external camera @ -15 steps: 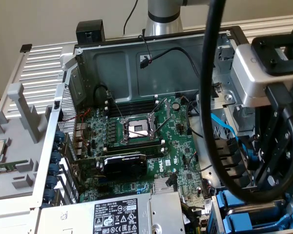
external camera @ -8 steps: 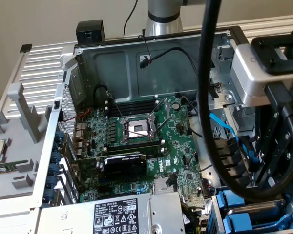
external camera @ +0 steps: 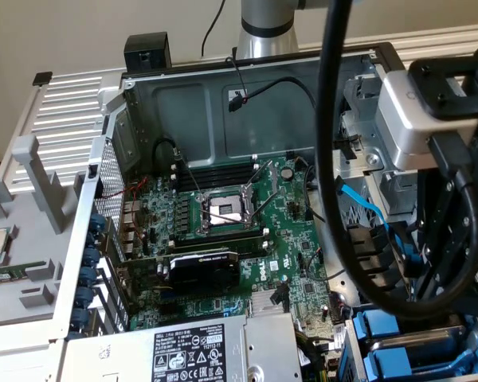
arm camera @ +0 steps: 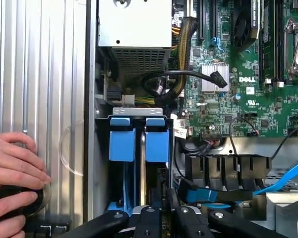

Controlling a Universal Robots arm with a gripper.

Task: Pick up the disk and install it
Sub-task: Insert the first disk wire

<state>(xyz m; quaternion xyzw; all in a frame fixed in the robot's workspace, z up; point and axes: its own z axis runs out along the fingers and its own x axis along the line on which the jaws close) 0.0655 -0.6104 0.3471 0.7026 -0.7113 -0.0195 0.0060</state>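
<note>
**Drive goes in:** The robot's hand [arm camera: 164, 216] stands over the drive cage [arm camera: 137, 111] of an open computer. Its black fingers are drawn close together on what looks to be the near edge of the disk [arm camera: 157, 146]. The disk sits upright in the cage slot on the motherboard side, its bright blue frame level with the other blue carrier [arm camera: 121, 146] just beside it.

On the side of the cage away from the motherboard [arm camera: 238, 99], past the case wall, a person's fingers [arm camera: 17, 168] rest on a ribbed metal panel [arm camera: 39, 74], around a dark round object.

Seating the disk appears to be the step in hand, and it looks close to done. To do it well, the push should run straight along the cage's rails, with the disk parallel to its neighbour so the frame does not bind. The grip should be firm enough that the drive cannot tip.

A blue data cable [arm camera: 288, 176] lies near the cage on the motherboard side. Beyond the cage, a black cable bundle [arm camera: 164, 82] loops in front of the power supply [arm camera: 134, 25]. Neither should get trapped under the frame.
</note>
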